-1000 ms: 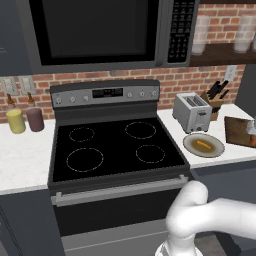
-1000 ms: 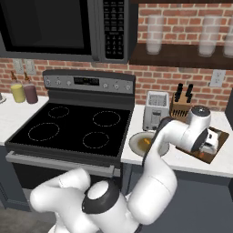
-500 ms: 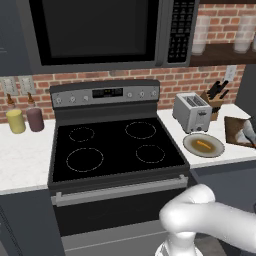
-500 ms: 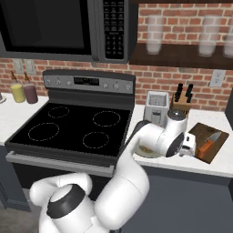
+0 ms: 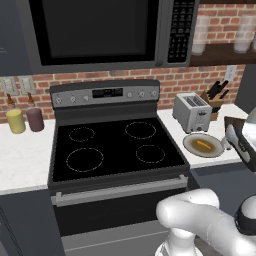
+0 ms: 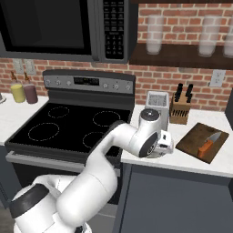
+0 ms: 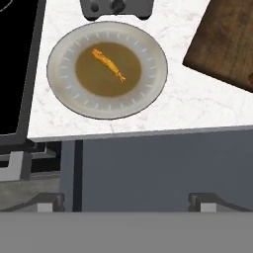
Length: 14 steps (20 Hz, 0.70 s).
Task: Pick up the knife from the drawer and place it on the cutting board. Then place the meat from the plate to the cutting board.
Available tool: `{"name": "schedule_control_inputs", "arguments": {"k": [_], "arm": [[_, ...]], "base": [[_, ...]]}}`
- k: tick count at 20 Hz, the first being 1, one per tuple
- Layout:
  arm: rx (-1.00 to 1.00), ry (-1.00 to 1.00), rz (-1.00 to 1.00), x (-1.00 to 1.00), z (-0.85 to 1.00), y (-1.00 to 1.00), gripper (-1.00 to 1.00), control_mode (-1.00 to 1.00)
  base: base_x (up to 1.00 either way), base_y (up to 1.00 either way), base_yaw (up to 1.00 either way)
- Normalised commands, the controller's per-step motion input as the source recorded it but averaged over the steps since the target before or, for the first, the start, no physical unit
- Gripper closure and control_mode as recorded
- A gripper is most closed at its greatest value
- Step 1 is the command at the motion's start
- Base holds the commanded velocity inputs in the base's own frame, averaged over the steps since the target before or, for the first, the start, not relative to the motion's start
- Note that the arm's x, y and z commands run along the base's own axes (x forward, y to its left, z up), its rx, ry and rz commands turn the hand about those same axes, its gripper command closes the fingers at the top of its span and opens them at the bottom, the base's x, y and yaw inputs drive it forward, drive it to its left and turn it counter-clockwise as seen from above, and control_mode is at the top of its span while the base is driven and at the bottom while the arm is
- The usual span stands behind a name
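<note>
Meat (image 7: 108, 64) on plate (image 7: 66, 94), beyond open tool (image 7: 126, 202)

Cutting board (image 6: 202, 142): dark brown wood with visible grain, matt; on it the knife (image 6: 208, 143), with a smooth orange plastic-looking handle and a bright metal blade. Plate (image 7: 107, 68): smooth glazed-looking ware, pale grey rim around an olive-tan centre, bearing the meat (image 7: 108, 64), orange-brown with a rough, uneven skin; the surface (image 7: 197, 106) beneath is white veined marble-like stone, smooth. Stove top (image 5: 112, 148): glossy black glass; toaster (image 5: 192, 112): brushed silvery metal; knife block (image 6: 180, 112): pale wood; wall (image 6: 182, 73): rough red brick.
</note>
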Motion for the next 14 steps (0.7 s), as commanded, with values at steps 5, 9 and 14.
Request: {"name": "schedule_control_inputs", "arguments": {"k": [5, 9, 14], "arm": [[-0.06, 0.0, 0.15, 0.33, 0.15, 0.24, -1.0, -1.0], [-0.01, 0.0, 0.1, 0.37, 0.01, 0.0, -1.0, -1.0], [0.0, 0.0, 0.05, 0.3, 0.0, 0.0, -1.0, -1.0]], "base": [[0.0, 0.0, 0.0], [0.0, 0.0, 0.0], [0.0, 0.0, 0.0]]}}
